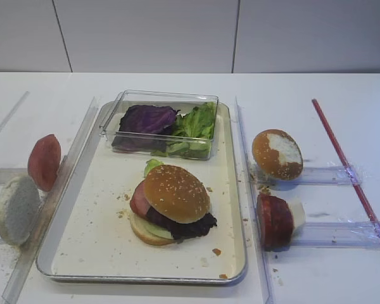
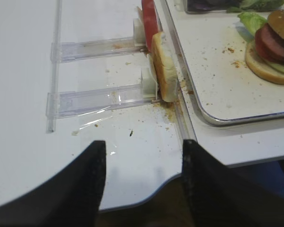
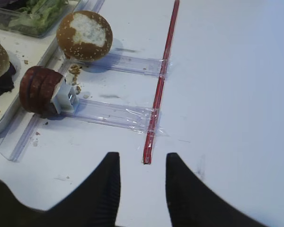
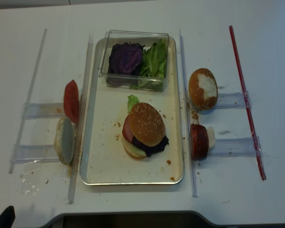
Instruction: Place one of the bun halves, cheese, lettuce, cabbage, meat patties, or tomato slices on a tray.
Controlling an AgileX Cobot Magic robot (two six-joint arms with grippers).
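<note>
On the tray (image 1: 139,277) lies a stacked burger, with the sesame bun half (image 1: 176,193) on top and purple cabbage and a pink slice sticking out below it. More cabbage (image 1: 145,119) and lettuce (image 1: 196,123) fill a clear box at the tray's far end. A dark meat patty (image 3: 38,90) stands on edge in a clear holder right of the tray. A tomato slice (image 2: 149,21) stands left of the tray. My right gripper (image 3: 142,158) is open and empty over bare table, near a red strip's end. My left gripper (image 2: 144,144) is open and empty at the table's front edge.
A browner bun half with a white smear (image 1: 277,154) rests on a clear holder at the right. A pale floury disc (image 1: 16,209) leans against the left rail. Clear plastic rails (image 1: 247,190) flank the tray. The red strip (image 1: 348,171) runs along the far right. Crumbs dot the tray.
</note>
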